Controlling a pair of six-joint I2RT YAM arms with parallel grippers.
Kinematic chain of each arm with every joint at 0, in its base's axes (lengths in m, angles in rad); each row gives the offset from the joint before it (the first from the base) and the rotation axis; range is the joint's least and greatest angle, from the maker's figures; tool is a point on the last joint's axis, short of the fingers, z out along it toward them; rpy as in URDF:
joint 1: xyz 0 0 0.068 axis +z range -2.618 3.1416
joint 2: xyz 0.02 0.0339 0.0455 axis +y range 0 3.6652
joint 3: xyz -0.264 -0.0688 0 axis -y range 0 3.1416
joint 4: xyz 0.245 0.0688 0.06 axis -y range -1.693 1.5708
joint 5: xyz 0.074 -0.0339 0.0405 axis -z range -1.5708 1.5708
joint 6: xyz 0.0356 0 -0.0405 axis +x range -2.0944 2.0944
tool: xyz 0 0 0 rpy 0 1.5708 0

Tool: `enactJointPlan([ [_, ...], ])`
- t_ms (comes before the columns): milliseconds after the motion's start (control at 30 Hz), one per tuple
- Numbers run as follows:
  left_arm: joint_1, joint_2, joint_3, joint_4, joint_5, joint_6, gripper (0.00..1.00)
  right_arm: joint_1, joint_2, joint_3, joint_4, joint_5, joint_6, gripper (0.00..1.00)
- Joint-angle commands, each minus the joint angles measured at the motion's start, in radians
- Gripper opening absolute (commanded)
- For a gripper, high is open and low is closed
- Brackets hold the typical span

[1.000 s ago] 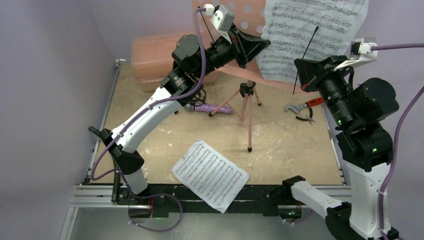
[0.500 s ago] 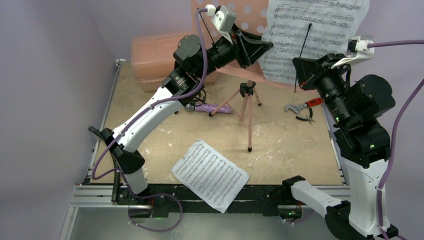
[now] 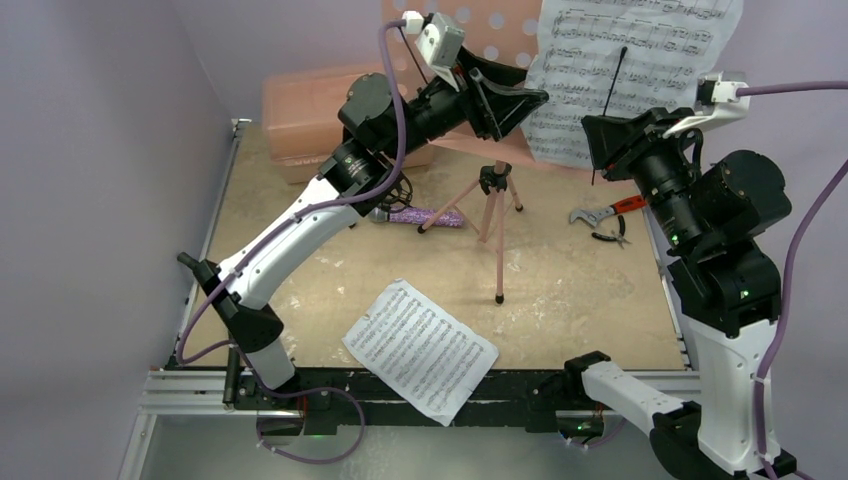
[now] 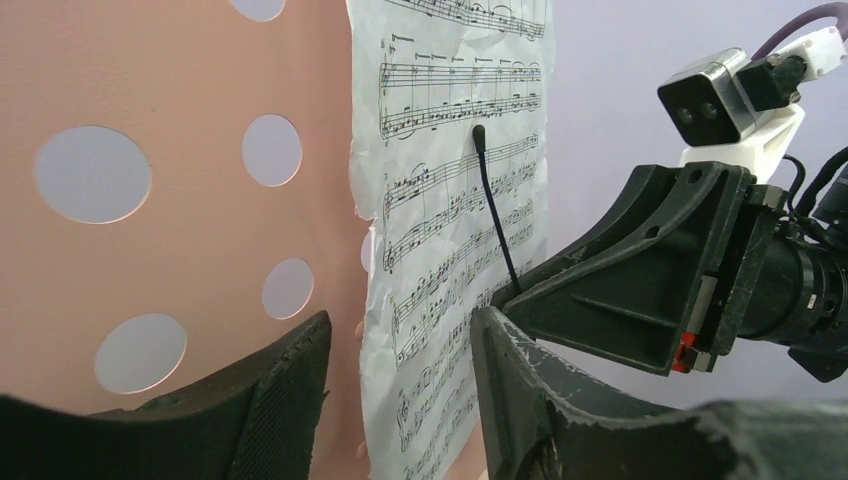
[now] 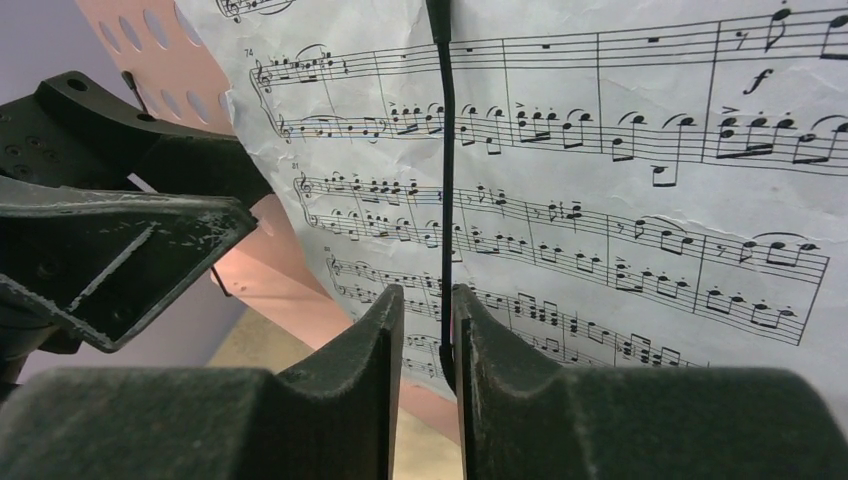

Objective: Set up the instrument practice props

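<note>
Music stand (image 4: 190, 250): pink, perforated desk with round holes, up at far centre, upright on 3 splayed legs (image 3: 498, 230) planted mid-table.
Page on stand (image 3: 640, 50): white sheet music, crinkled, against the desk's right side, overhanging to the right; a thin black rod (image 5: 447, 180) crosses it.
Loose page (image 3: 420, 348): flat, skewed, near centre, corner over the table's edge.
Microphone (image 3: 428, 216): purple glitter, on its side, left of the legs.

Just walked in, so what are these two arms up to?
Both arms reach up to the pink music stand, where a sheet-music page sits with a thin black wire across it. The left gripper stands open at the page's edge; the right gripper straddles the wire, jaws slightly apart. A second page and the purple microphone lie on the table.
</note>
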Motion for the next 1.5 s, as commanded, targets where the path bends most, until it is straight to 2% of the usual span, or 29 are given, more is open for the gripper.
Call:
enactJointPlan([
  [0,0.001,-0.072,-0.026,0.056,-0.014,0.002,0.55,0.001,-0.010,0.005,0.062,0.016,0.000,0.30],
  [233,0.001,-0.109,-0.074,0.101,-0.016,-0.018,0.63,0.001,-0.010,0.000,0.072,0.035,-0.001,0.41],
  [433,0.002,-0.135,-0.107,0.135,0.002,-0.027,0.65,0.000,-0.014,0.000,0.077,0.045,-0.001,0.51],
  [667,0.001,-0.206,-0.226,0.234,-0.023,-0.010,0.66,0.000,-0.058,-0.048,0.154,-0.002,-0.068,0.81],
  [833,0.001,-0.280,-0.342,0.295,-0.044,0.000,0.67,0.002,-0.105,-0.093,0.221,0.000,-0.103,0.96],
  [967,0.002,-0.343,-0.436,0.316,-0.054,0.016,0.69,0.001,-0.181,-0.221,0.332,-0.006,-0.106,0.98],
  [1133,0.001,-0.425,-0.533,0.251,-0.070,0.040,0.69,0.001,-0.304,-0.407,0.565,-0.011,-0.116,0.98],
  [1233,0.001,-0.478,-0.590,0.205,-0.099,0.043,0.69,0.000,-0.330,-0.436,0.608,-0.032,-0.132,0.98],
  [1467,0.002,-0.606,-0.729,0.125,-0.202,0.031,0.70,0.001,-0.337,-0.441,0.617,-0.192,-0.178,0.98],
])
